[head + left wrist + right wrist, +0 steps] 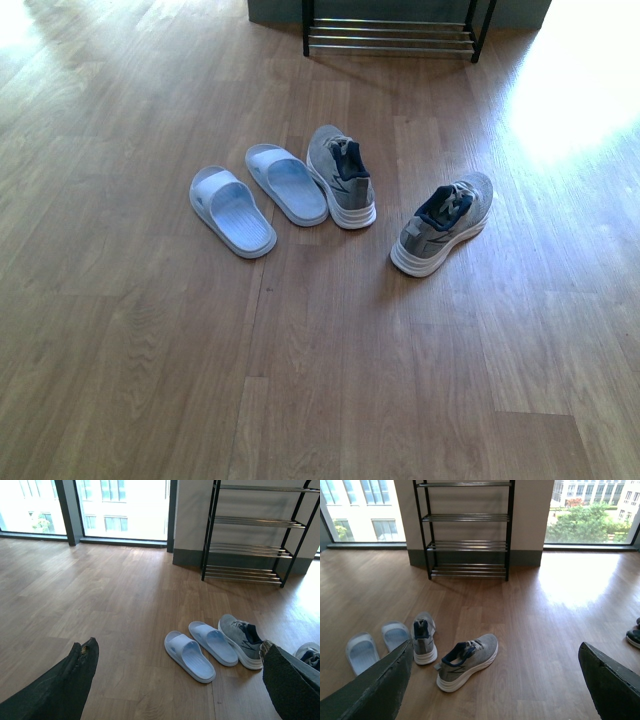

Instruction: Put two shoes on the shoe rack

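On wood floor (150, 380), grey sneakers (341, 177), pale slides (233, 211), shoe rack (390, 36) beyond

Four shoes stand on a wooden floor (140, 380), all upright on their soles. The left sandal (232, 211) is pale blue-white, and the right sandal (287, 184) lies just beside it, parallel, both toes pointing away and slightly left. The left sneaker (341, 176), grey with a white sole and navy lining, sits close against the right sandal; whether they touch cannot be told. The right sneaker (443, 223) stands apart from the others, its toe angled away to the right. Well beyond them, at the picture's top edge, the shoe rack (392, 37) shows only its black legs and lowest chrome bars. A sunlight patch (580, 90) glares on the boards at right.
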Available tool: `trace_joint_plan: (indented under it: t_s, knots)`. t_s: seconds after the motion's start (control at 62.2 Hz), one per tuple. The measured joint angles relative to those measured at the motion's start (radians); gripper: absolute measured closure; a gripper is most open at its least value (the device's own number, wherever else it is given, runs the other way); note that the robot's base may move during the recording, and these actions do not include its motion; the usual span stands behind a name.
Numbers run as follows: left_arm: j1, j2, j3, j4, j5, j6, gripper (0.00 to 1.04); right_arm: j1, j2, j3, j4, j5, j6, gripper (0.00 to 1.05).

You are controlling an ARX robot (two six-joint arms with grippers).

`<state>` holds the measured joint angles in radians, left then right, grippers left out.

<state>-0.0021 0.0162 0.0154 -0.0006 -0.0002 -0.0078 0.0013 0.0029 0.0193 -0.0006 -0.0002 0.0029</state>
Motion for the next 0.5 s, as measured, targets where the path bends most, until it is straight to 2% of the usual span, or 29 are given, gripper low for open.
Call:
trace_joint_plan:
  t_s: [0.498]
  knots:
    - [0.0,0.0,0.0,0.0,0.0,0.0,0.09,0.0,0.0,0.0,0.0,0.0,0.0,0.09]
